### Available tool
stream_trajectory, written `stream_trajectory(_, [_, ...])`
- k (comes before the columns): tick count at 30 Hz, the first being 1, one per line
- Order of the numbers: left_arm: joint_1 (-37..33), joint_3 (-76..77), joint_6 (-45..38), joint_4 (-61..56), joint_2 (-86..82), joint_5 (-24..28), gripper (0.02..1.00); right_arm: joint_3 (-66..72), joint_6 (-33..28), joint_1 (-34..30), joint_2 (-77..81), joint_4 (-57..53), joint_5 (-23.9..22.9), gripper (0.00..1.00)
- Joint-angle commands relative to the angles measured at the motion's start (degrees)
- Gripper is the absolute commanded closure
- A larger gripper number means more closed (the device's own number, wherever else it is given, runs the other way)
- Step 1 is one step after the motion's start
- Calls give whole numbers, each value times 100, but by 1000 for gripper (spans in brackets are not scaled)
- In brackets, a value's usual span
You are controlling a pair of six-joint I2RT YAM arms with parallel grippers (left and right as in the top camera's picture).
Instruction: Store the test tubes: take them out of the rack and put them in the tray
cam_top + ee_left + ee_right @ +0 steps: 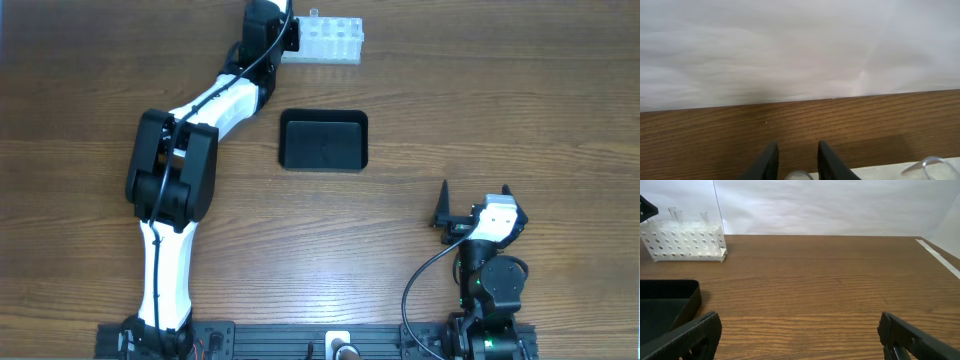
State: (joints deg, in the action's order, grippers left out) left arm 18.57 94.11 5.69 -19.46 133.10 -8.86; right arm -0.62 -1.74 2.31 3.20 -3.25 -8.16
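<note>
Two pincers [797,145] [800,320], one rack [322,40], one tray [283,140]

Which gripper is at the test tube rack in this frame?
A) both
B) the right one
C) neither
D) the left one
D: in the top view the left gripper is at one end of the rack, while the right gripper is near its own base, well away from the rack.

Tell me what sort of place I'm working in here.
Likely a lab-style test bench: a wooden table, a white perforated rack holding clear test tubes, and an empty black tray, with a plain white wall behind.
</note>
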Motion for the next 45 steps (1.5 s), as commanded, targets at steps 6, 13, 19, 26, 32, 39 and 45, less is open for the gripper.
stream_trajectory(6, [35,155,81,-42,96,-17,801,33,-7,31,-31,-11,-90,7])
stream_trajectory(13, [35,155,81,-42,96,-13,851,33,-7,31,-31,-11,-90,9])
stream_trajectory(19, [48,155,81,-46,96,2,893,33,-7,31,-31,-11,-90,7])
stream_trajectory(26, [68,170,79,-166,94,-2,899,33,-7,31,-31,-9,-90,7])
stream_trajectory(32, [66,417,55,-214,-72,-24,908,33,-7,31,-31,-11,-90,9])
stream_trajectory(39, [68,459,57,-44,-905,-22,921,33,-7,31,-31,-9,-90,9])
stream_trajectory(45, [195,459,83,627,-1816,2,928,33,-7,31,-31,-9,-90,7])
